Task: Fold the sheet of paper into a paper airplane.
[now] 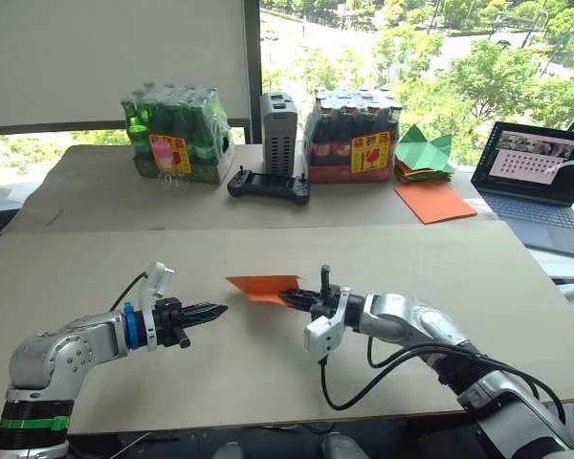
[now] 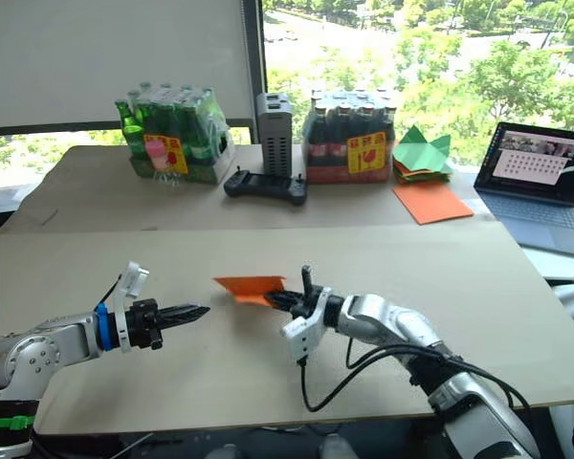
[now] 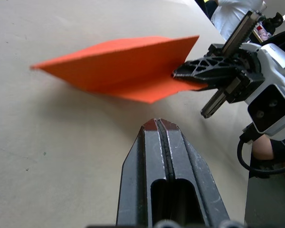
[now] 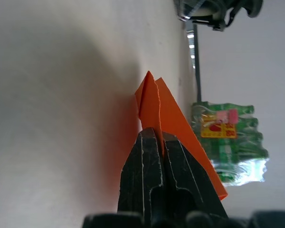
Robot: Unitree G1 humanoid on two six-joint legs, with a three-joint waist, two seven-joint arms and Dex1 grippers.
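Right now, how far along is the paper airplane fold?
Mostly done, it looks: the orange paper is already a pointed, layered paper airplane held just above the table. In hand: the right gripper is shut on its wide end, while the left gripper is shut on nothing, short of the point. Left, probably, is a last crease or release.

My two head eyes look forward and down over the table [image 1: 96, 277], far enough back to take in the bottle packs and laptop [image 1: 540, 182] beyond it. My left wrist camera sits low, close behind my left gripper [image 3: 160, 125], facing the paper airplane [image 3: 123, 66]. My right wrist camera looks along my right gripper [image 4: 159, 138] at that same airplane, very near.
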